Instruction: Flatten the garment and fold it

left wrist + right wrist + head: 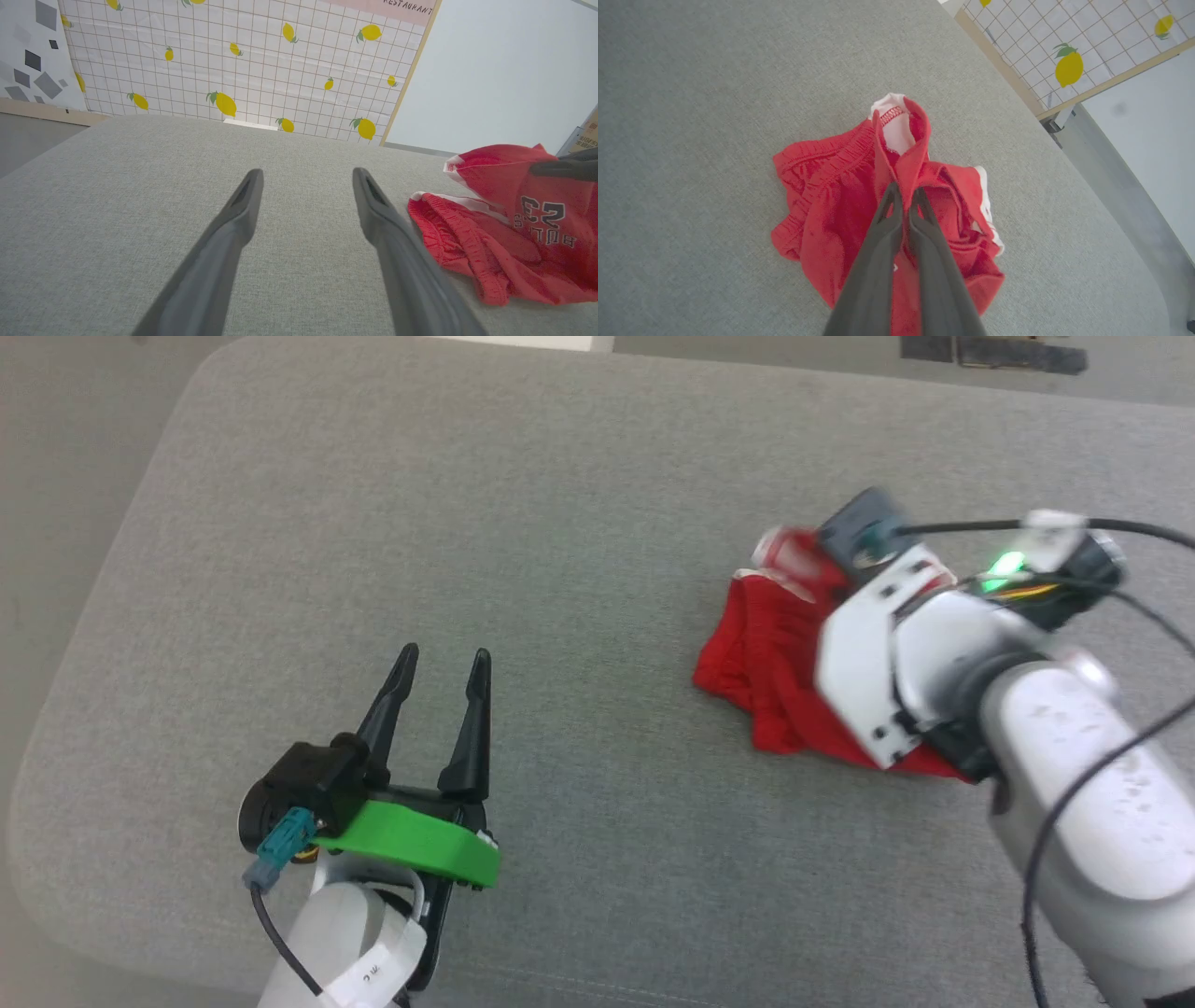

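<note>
The red garment lies crumpled on the right half of the grey table. Its white trim and grey lettering show in the left wrist view, on the garment at the right. My right gripper is shut on a raised fold of the garment, pinching the cloth up between its two dark fingertips. In the head view the right wrist covers part of the cloth. My left gripper stands open over bare table to the left of the garment, nothing between its fingers.
The table's rounded left and front edges lie close to my left arm. A lemon-patterned grid panel stands beyond the far edge. A black cable loops over the right arm.
</note>
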`<state>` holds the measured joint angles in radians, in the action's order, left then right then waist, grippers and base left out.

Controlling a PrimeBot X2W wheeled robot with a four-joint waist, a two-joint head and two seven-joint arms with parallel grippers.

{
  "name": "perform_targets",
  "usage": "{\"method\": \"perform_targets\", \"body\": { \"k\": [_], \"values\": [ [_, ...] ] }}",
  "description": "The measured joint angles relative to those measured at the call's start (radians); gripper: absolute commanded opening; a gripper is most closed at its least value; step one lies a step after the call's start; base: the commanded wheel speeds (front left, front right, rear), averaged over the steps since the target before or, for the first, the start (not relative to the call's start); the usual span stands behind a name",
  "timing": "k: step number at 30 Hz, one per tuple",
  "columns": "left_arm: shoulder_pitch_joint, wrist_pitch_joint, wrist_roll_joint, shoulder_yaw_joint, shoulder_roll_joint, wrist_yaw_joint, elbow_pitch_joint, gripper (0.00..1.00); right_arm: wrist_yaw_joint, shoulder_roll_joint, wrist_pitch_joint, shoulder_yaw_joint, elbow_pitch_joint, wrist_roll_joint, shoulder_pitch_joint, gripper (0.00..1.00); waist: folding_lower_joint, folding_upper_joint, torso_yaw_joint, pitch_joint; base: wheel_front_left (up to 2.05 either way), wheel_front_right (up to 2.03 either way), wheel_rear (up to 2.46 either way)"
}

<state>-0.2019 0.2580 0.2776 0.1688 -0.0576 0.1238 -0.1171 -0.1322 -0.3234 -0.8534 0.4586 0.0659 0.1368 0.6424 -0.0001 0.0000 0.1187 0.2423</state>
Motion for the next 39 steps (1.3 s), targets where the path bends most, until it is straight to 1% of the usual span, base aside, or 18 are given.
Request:
{"method": "perform_targets", "body": {
  "k": [3,5,10,11,12,13,17,20,22,24,26,29,32,34,37,39],
  "values": [
    [-0.007,0.0,0.004,0.003,0.001,0.0,0.0,1.0,0.0,0.003,-0.006,0.085,0.057,0.034,0.023,0.0,0.0,0.0,0.018,0.01,0.0,0.0,0.0],
    [-0.012,0.0,0.005,0.005,0.001,0.0,0.0,1.0,0.0,0.008,-0.006,0.124,0.093,0.055,0.028,0.0,0.0,0.0,0.029,0.017,0.0,0.0,0.0],
    [-0.019,0.0,0.006,0.004,0.002,0.0,0.0,1.0,0.0,0.008,0.015,0.191,0.173,0.096,0.032,0.0,0.0,0.0,0.053,0.036,0.0,0.0,0.0],
    [-0.019,0.0,0.006,0.003,0.002,0.0,0.001,1.0,0.0,0.008,0.021,0.197,0.18,0.104,0.032,0.26,0.0,0.0,0.055,0.038,0.0,0.0,0.0],
    [-0.019,0.0,0.006,0.001,0.002,0.0,0.001,1.0,0.0,0.007,0.036,0.206,0.184,0.113,0.033,0.49,0.0,0.0,0.057,0.04,0.0,0.0,0.0],
    [-0.019,0.0,0.005,-0.002,0.002,0.0,0.001,1.0,0.0,0.007,0.053,0.213,0.187,0.119,0.035,1.0,0.0001,0.0,0.057,0.042,0.0,0.0,0.0],
    [-0.019,0.0,0.005,-0.015,0.002,0.0,-0.001,1.0,0.0,0.006,0.121,0.233,0.178,0.136,0.041,1.0,0.0001,0.0,0.045,0.035,0.0,0.0,0.0],
    [-0.017,0.0,0.004,-0.02,0.003,0.0,-0.003,1.0,0.0,0.007,0.192,0.232,0.144,0.148,0.041,1.0,0.0001,0.0,0.032,0.022,0.0,0.0,0.0],
    [-0.015,0.0,0.003,-0.022,0.003,0.0,-0.004,1.0,0.0,0.01,0.254,0.212,0.113,0.148,0.037,1.0,0.0001,0.0,0.023,0.011,0.0,0.0,0.0],
    [-0.012,0.0,0.002,-0.026,0.003,0.0,-0.005,1.0,0.0,0.022,0.33,0.168,0.077,0.147,0.02,1.0,0.0001,0.0,0.012,-0.002,0.0,0.0,0.0],
    [-0.006,0.0,0.002,-0.03,0.003,0.0,-0.005,1.0,0.0,0.035,0.398,0.112,0.053,0.143,-0.015,1.0,0.0001,0.0,0.0,-0.014,0.0,0.0,0.0],
    [0.003,0.0,0.002,-0.031,0.004,0.0,-0.005,1.0,0.0,0.061,0.505,-0.003,0.022,0.114,-0.098,1.0,0.0,0.0,-0.019,-0.035,0.0,0.0,0.0],
    [0.012,0.0,-0.001,-0.037,0.003,0.0,-0.007,1.0,0.0,0.107,0.611,-0.144,-0.004,0.078,-0.2,1.0,0.0001,0.0,-0.04,-0.055,0.0,0.0,0.0],
    [0.018,0.0,-0.004,-0.044,0.003,0.0,-0.006,1.0,0.0,0.149,0.696,-0.236,-0.02,0.048,-0.27,1.0,0.0001,0.0,-0.056,-0.069,0.0,0.0,0.0],
    [0.028,0.0,-0.005,-0.054,0.002,0.0,-0.007,1.0,0.0,0.203,0.808,-0.344,-0.031,0.02,-0.355,1.0,0.0001,0.0,-0.08,-0.087,0.0,0.0,0.0],
    [0.034,0.0,-0.005,-0.059,0.003,0.0,-0.007,1.0,0.0,0.224,0.867,-0.393,-0.031,0.008,-0.398,1.0,0.0001,0.0,-0.094,-0.098,0.0,0.0,0.0]
  ]
}}
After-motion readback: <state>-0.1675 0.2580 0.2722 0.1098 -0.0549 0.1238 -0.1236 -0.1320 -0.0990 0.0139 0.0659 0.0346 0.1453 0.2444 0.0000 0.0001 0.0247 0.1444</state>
